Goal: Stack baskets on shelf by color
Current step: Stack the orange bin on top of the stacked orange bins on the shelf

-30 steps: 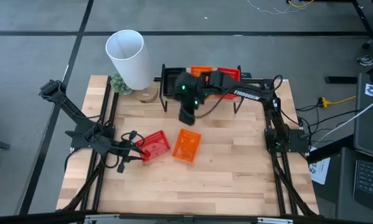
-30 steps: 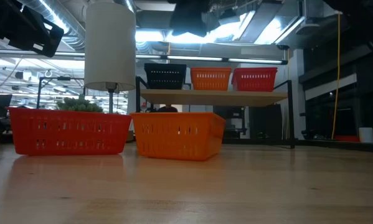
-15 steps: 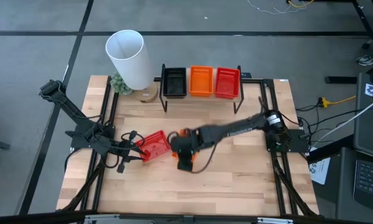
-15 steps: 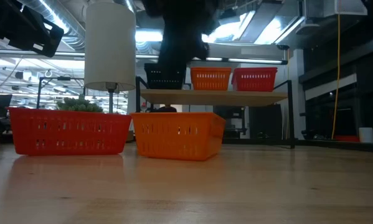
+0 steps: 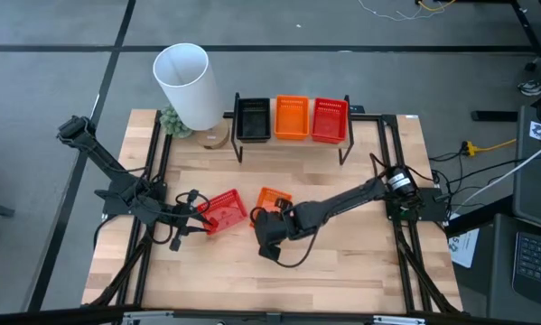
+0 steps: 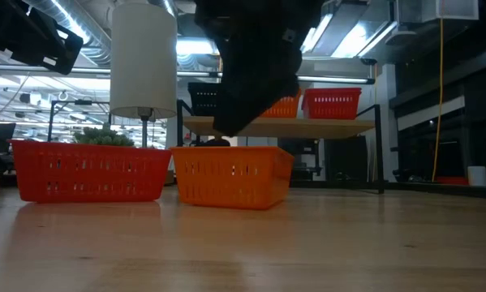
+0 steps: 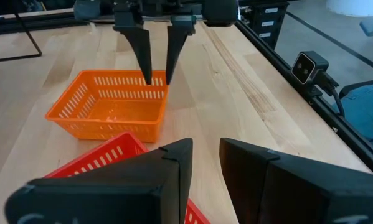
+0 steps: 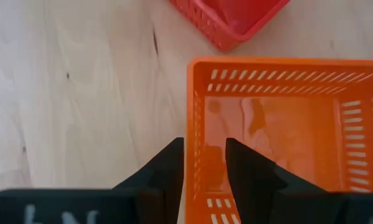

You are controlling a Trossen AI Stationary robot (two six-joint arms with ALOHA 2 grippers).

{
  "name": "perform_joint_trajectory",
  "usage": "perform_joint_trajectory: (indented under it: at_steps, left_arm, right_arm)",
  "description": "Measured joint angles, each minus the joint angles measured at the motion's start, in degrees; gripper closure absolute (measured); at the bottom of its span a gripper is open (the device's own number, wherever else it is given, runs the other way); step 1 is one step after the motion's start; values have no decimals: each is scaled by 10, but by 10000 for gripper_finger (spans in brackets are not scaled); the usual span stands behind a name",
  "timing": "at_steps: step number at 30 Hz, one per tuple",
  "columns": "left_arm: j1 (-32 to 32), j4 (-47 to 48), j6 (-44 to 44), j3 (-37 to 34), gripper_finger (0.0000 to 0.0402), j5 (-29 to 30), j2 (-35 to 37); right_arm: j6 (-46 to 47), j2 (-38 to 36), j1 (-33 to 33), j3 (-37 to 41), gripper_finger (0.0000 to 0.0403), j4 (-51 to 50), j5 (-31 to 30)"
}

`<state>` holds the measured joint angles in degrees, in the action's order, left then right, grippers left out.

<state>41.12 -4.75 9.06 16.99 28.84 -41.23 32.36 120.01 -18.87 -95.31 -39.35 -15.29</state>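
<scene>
My right gripper [image 5: 272, 219] hangs over the near short wall of the loose orange basket [image 5: 274, 202]. Fingers parted narrowly, astride that wall: one inside the basket, one outside. In the left wrist view the tips [image 7: 157, 78] sit at rim level; contact with the plastic can't be confirmed. Nothing held.

The orange basket stands on the table [image 5: 342, 253] near its centre, turned a little askew. At its 9 o'clock, just beside it, is the loose red basket [image 5: 221, 210]. My left gripper [image 5: 196, 209] waits at that red basket's 9 o'clock edge, fingers a narrow gap apart, empty.

Far side, 12 o'clock from the orange basket: the shelf [image 5: 293, 135] carries three baskets in a row, black [image 5: 252, 118], orange [image 5: 292, 117], red [image 5: 329, 119], each in its own place. Stack heights can't be told.

At the shelf's 9 o'clock stands a tall white cylinder [image 5: 186, 86] with a small green plant [image 5: 171, 120] at its foot.

No legible writing on baskets, shelf or arms.
</scene>
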Motion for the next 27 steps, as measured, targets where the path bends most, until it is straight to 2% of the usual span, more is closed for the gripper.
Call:
perform_joint_trajectory:
  at_steps: [9,27]
  left_arm:
    - [0,0,11,0,327,0,0]
    - [0,2,11,0,327,0,0]
  right_arm:
    - [2,0,-8,0,286,1,-37]
    - [-28,36,-10,0,286,19,-62]
